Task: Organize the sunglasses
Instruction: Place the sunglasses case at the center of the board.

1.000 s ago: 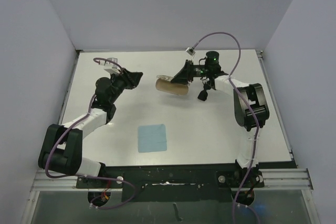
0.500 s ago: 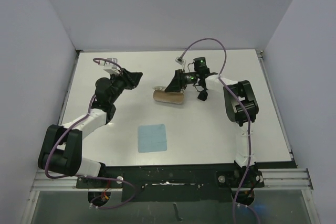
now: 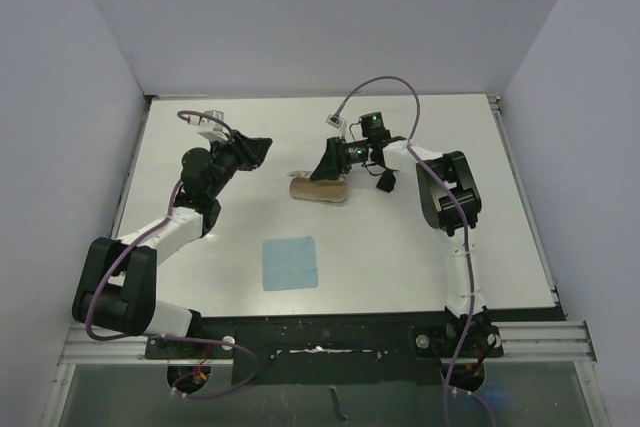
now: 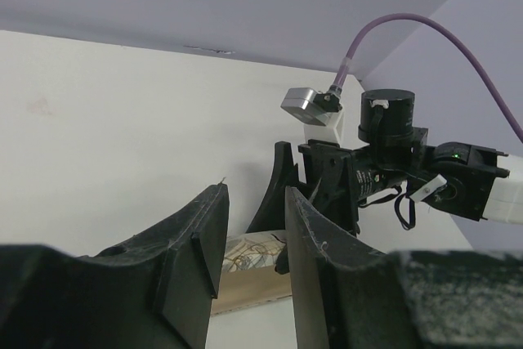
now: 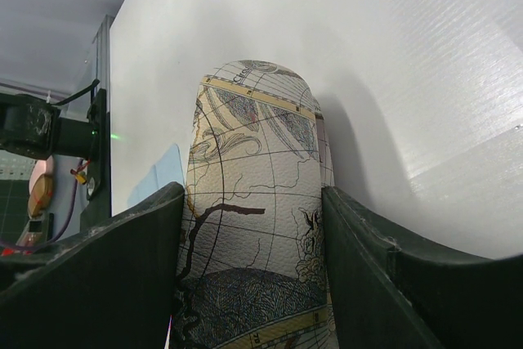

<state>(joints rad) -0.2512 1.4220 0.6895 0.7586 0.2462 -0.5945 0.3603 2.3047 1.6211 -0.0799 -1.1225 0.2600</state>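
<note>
The grey-beige case (image 3: 318, 190), printed with map lines, lies near the table's middle back. My right gripper (image 3: 330, 169) reaches it from the right. In the right wrist view both fingers (image 5: 131, 259) press the case (image 5: 253, 161) from either side, so the gripper (image 5: 253, 194) is shut on it. The black sunglasses (image 3: 385, 182) lie on the table just right of that arm and are partly hidden by it. The thin black loops in the left wrist view (image 4: 402, 210) are a cable on the right arm. My left gripper (image 3: 255, 150) is open and empty, left of the case (image 4: 245, 271).
A light blue square cloth (image 3: 290, 263) lies flat on the near middle of the table; its corner shows in the right wrist view (image 5: 159, 173). Grey walls enclose the table on the left, back and right. A purple cable (image 3: 390, 82) arcs above the right arm.
My right gripper has moved left and slightly nearer with the case. The case has gone from showing its tan inside to lying lower and flatter. The left arm has not moved.
</note>
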